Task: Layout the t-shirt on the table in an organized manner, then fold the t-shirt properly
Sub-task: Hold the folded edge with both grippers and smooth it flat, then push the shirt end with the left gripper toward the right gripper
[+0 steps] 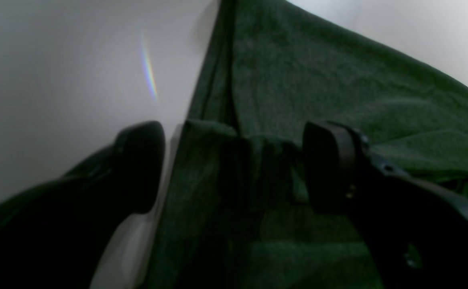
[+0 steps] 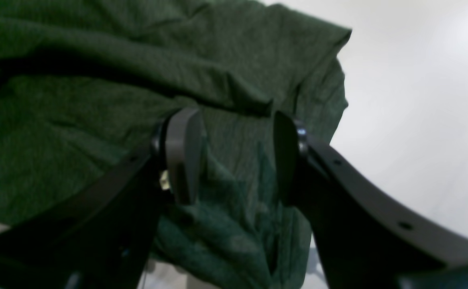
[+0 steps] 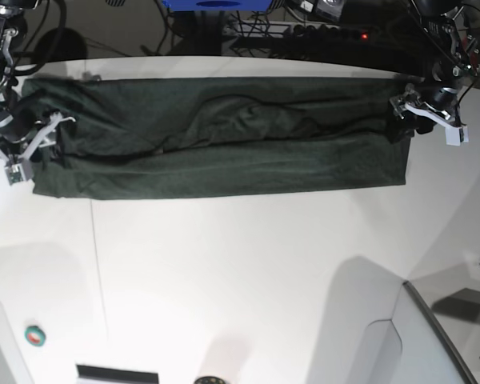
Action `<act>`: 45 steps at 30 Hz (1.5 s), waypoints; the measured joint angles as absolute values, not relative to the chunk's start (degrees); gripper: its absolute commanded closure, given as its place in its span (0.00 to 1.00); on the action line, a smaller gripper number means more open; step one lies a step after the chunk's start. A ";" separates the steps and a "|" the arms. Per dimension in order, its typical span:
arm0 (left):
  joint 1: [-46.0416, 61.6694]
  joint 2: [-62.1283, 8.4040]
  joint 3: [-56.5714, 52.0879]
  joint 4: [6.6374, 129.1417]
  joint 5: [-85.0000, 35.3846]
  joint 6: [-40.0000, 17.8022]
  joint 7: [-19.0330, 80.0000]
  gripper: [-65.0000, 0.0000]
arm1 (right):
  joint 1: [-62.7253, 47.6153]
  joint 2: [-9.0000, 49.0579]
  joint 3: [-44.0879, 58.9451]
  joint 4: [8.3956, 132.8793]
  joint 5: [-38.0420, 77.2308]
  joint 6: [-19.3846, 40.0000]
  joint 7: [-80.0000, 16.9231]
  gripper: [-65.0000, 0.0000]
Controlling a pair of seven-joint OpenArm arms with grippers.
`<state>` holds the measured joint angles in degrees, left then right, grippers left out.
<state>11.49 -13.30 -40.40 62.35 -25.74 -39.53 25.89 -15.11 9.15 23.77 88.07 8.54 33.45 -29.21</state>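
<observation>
- Your t-shirt [image 3: 224, 148] is stretched into a long dark green band along the far edge of the table [image 3: 240, 272], reaching nearly from one far corner to the other, with some rumpled folds around the middle.
- Your left gripper [image 1: 234, 166] is at the shirt's end by the table's far corner, on the right in the base view. Its jaws are spread wide with the cloth's edge lying loose between them, one finger [image 1: 143, 164] over bare tabletop and the other over fabric. So that one's released, not grasping anything.
- Your right gripper [image 2: 240, 156] sits at the opposite end of the shirt. Loosely creased cloth shows between its half-spread jaws, but I honestly can't tell whether the pads [image 2: 186, 154] are actually pinching it or just straddling it.
- Near the table's front edge there's a small round green and red thing [image 3: 35, 336].
</observation>
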 measured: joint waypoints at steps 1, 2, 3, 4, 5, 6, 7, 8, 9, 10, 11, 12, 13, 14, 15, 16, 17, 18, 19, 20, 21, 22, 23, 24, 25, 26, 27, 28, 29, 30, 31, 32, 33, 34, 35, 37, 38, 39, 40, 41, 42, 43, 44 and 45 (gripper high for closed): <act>11.42 -13.87 -40.38 61.84 -25.71 -39.53 25.93 0.23 | -15.14 9.15 23.77 88.07 8.51 33.45 -29.30 0.58; 11.27 -14.39 -40.27 61.28 -25.76 -39.53 25.89 0.23 | -15.20 9.17 23.77 88.07 8.51 33.45 -29.43 0.58; 11.03 -14.76 -40.29 60.55 -25.71 -39.53 25.82 0.23 | -15.16 9.15 23.77 88.07 8.51 33.45 -29.39 0.58; 10.46 -14.96 -40.29 59.46 -25.80 -39.53 24.93 0.23 | -15.14 9.17 23.77 88.07 8.51 33.45 -29.30 0.58; 9.91 -15.11 -40.01 58.59 -26.04 -39.53 24.32 0.23 | -15.16 9.15 23.77 88.12 8.54 33.45 -29.15 0.58; 9.50 -15.31 -38.87 57.95 -25.71 -39.48 23.66 0.23 | -15.25 9.13 23.77 88.12 8.51 33.45 -29.19 0.58; 9.10 -15.44 -37.36 57.47 -25.36 -39.53 23.18 0.23 | -15.27 9.15 23.77 88.12 8.54 33.45 -29.17 0.58; 8.71 -15.40 -36.21 57.19 -24.95 -39.53 22.83 0.23 | -15.27 9.17 23.77 88.12 8.51 33.45 -29.19 0.58; 8.43 -15.22 -35.09 56.97 -24.97 -39.53 22.31 0.23 | -15.29 9.19 23.77 88.12 8.51 33.45 -29.19 0.58; 8.29 -15.07 -34.37 56.77 -25.04 -39.81 21.87 0.23 | -15.29 9.17 23.77 88.12 8.51 33.45 -29.19 0.58; 8.29 -14.92 -33.89 56.45 -25.65 -40.56 21.71 0.26 | -15.27 9.15 23.77 88.12 8.54 33.45 -29.19 0.58; 8.27 -14.87 -33.65 55.88 -25.87 -40.88 21.23 0.33 | -15.27 9.15 23.77 88.12 8.54 33.45 -29.19 0.58; 8.21 -14.92 -33.65 55.24 -26.02 -40.82 20.86 0.42 | -15.29 9.15 23.77 88.12 8.51 33.45 -29.21 0.58; 8.10 -14.98 -33.67 54.83 -25.93 -40.80 20.97 0.53 | -15.29 9.17 23.77 88.12 8.51 33.45 -29.21 0.58; 8.03 -15.07 -33.67 54.48 -25.87 -40.73 21.19 0.66 | -15.29 9.17 23.77 88.12 8.51 33.45 -29.19 0.58; 7.99 -15.07 -33.67 54.26 -25.78 -40.58 21.63 0.82 | -15.27 9.15 23.77 88.12 8.51 33.45 -29.21 0.58; 7.99 -15.07 -33.67 54.17 -25.52 -40.58 22.17 0.97 | -15.27 9.15 23.77 88.12 8.54 33.45 -29.19 0.58; 8.05 -15.07 -33.65 54.08 -25.52 -40.60 22.26 1.00 | -15.27 9.15 23.77 88.12 8.51 33.45 -29.19 0.58; 7.94 -15.07 -33.67 54.06 -25.56 -40.66 22.28 1.00 | -15.27 9.15 23.77 88.12 8.51 33.45 -29.19 0.58; 7.57 -15.11 -33.71 53.95 -25.58 -40.71 22.85 1.00 | -15.29 9.17 23.77 88.12 8.51 33.45 -29.19 0.58; 7.05 -15.22 -33.69 53.80 -25.41 -40.80 23.16 1.00 | -15.27 9.17 23.77 88.12 8.51 33.45 -29.19 0.58; 6.63 -15.59 -33.63 53.71 -25.15 -40.80 23.68 1.00 | -15.27 9.15 23.77 88.12 8.51 33.45 -29.19 0.58; 6.09 -16.25 -33.47 53.63 -24.49 -40.91 24.29 1.00 | -15.27 9.15 23.77 88.12 8.51 33.45 -29.19 0.58; 5.21 -16.86 -33.39 53.49 -24.01 -40.95 25.06 1.00 | -15.27 9.15 23.77 88.12 8.54 33.47 -29.17 0.58; 4.38 -17.67 -33.39 53.25 -23.49 -40.56 25.65 1.00 | -15.27 9.15 23.77 88.12 8.54 33.47 -29.17 0.58; 3.51 -18.70 -33.39 53.06 -22.44 -40.36 26.52 1.00 | -15.27 9.15 23.77 88.14 8.54 33.47 -29.19 0.58; 2.68 -19.75 -33.21 52.97 -22.28 -40.29 26.76 1.00 | -15.29 9.13 23.79 88.14 8.51 33.47 -29.21 0.58; 2.11 -20.58 -33.23 53.06 -22.37 -39.66 26.55 1.00 | -15.27 8.86 23.79 88.14 8.51 33.47 -29.17 0.58; 1.87 -21.34 -33.30 53.36 -22.35 -39.46 26.30 1.00 | -15.22 8.27 23.81 88.14 8.51 33.47 -29.17 0.58; 1.69 -22.11 -33.34 53.80 -22.35 -39.48 26.37 1.00 | -15.25 7.57 23.88 88.18 8.51 33.47 -29.19 0.58; 1.41 -22.63 -33.34 54.15 -22.26 -39.46 26.46 1.00 | -15.31 7.05 23.75 88.47 8.49 33.47 -29.56 0.58; 1.28 -22.90 -33.34 54.85 -22.24 -39.44 26.46 1.00 | -15.57 6.72 23.70 89.10 8.51 33.47 -29.78 0.58; 1.30 -22.90 -33.34 55.92 -22.24 -39.44 26.57 1.00 | -15.79 6.74 23.70 89.69 8.54 33.47 -29.61 0.58; 1.48 -22.72 -33.30 57.28 -22.17 -39.42 26.83 1.00 | -15.79 6.79 23.73 89.97 8.54 33.47 -29.56 0.58; 2.20 -22.33 -33.28 59.27 -22.17 -39.44 26.79 1.00 | -15.77 6.92 23.73 90.02 8.54 33.47 -29.52 0.58; 4.32 -21.17 -33.34 63.26 -22.63 -39.46 26.52 1.00 | -15.79 7.18 23.75 90.02 8.51 33.47 -29.43 0.58; 5.76 -19.97 -33.39 65.58 -22.52 -38.37 26.35 1.00 | -15.88 7.29 23.79 90.02 8.51 33.47 -29.52 0.58; 7.20 -18.79 -33.32 67.79 -22.22 -37.17 26.74 1.00 | -15.92 7.25 23.79 90.02 8.54 33.47 -29.56 0.58; 8.93 -17.67 -33.15 70.37 -21.76 -35.97 27.09 1.00 | -15.92 7.11 23.77 90.02 8.54 33.47 -29.61 0.58; 10.44 -16.80 -32.95 73.03 -21.82 -35.73 27.40 1.00 | -15.90 6.94 23.77 90.02 8.54 33.47 -29.58 0.58; 11.92 -15.73 -32.88 76.44 -21.54 -35.05 27.77 1.00 | -15.84 6.90 23.77 90.02 8.56 33.47 -29.56 0.58; 12.99 -14.66 -32.95 79.57 -21.89 -34.65 27.73 1.00 | -15.77 6.94 23.79 90.02 8.54 33.47 -29.58 0.58; 13.47 -13.56 -32.95 82.39 -21.96 -33.98 27.73 1.00 | -15.77 7.09 23.77 90.06 8.51 33.47 -29.58 0.58; 13.80 -12.60 -32.86 84.90 -22.20 -33.26 27.62 1.00 | -15.79 7.22 23.77 90.08 8.51 33.47 -29.58 0.58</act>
<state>13.80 -12.60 -32.86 84.90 -22.20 -33.26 27.62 -15.79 7.22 23.77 90.08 8.51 33.47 -29.58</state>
